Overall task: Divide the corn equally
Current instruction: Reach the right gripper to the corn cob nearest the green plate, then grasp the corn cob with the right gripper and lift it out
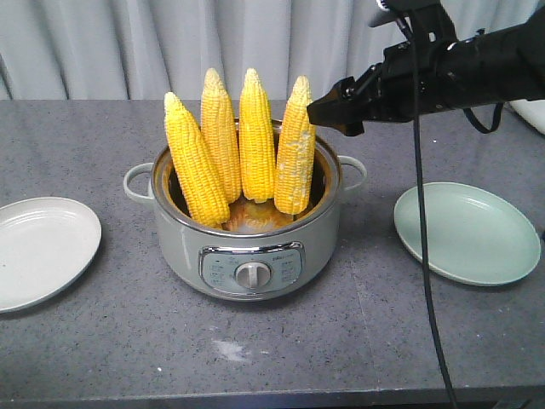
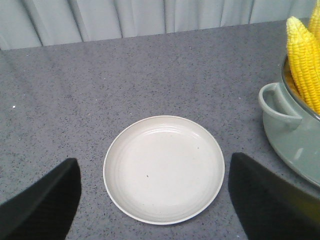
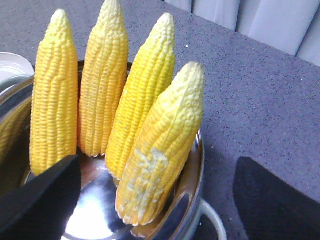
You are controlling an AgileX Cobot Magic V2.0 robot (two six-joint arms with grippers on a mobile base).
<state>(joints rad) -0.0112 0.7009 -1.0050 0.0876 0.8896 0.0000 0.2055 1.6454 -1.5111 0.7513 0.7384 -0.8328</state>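
Approach to first cob — right end effector [image 1: 328,104] spread wide, empty.
Four husked yellow corn cobs [image 1: 243,145] stand in the grey-green electric pot [image 1: 183,243] just ahead of it; next, likely — closing on the nearest.

A round white plate [image 2: 164,169] lies flat on the grey speckled surface [image 2: 125,85], with a couple of tiny dark specks on its inside. The left gripper [image 2: 154,162] hangs above it. Its two dark jaws are spread wide, one at the plate's lower left and the other at its lower right. To the right of the plate, and apart from it, stands a grey-green pot [image 2: 295,150] with its loop handle [image 2: 276,102] turned toward the plate. Yellow corn [image 2: 305,65] stands upright in the pot, paler tips up. Behind the plate, past the surface's far edge, hangs a pale pleated curtain [image 2: 150,17].
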